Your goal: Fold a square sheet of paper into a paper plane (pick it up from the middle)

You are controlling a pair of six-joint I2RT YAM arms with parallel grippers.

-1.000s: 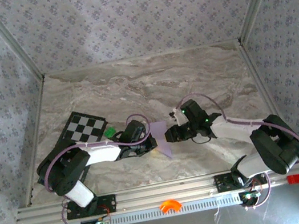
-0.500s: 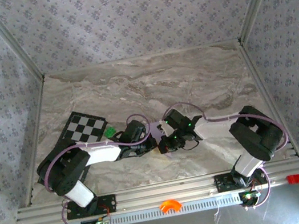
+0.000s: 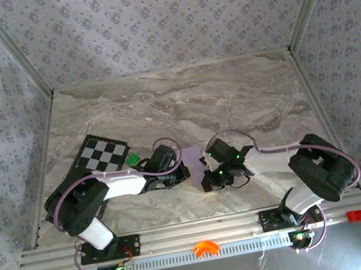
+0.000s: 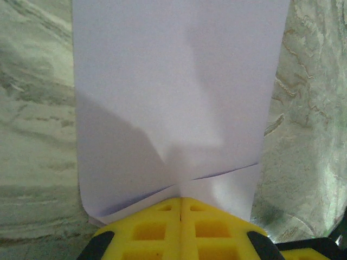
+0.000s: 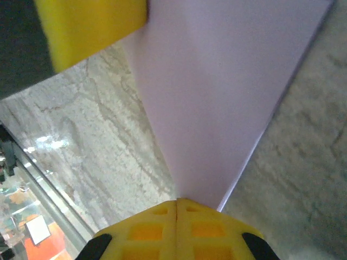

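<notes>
Near-centre on the counter [image 3: 161,103], between the two arms: the paper [image 4: 179,92], pale lilac and creased, is pinched at points close together by both claws. The left claw [image 4: 180,201] has its yellow fingers pressed together on one edge beside a crease line, and the right claw [image 5: 177,202] is clamped the same way on the pointed tip, just beside the left one. The checkerboard [image 3: 103,154] and green block [image 3: 131,159] lie to the left, apart from the paper.

The square sheet of paper [image 4: 179,92] is plain pale lilac. At left, a black-and-white checkered board [image 3: 102,153] and a green block [image 3: 131,159] lie on the grey-veined marble table [image 3: 181,100].
</notes>
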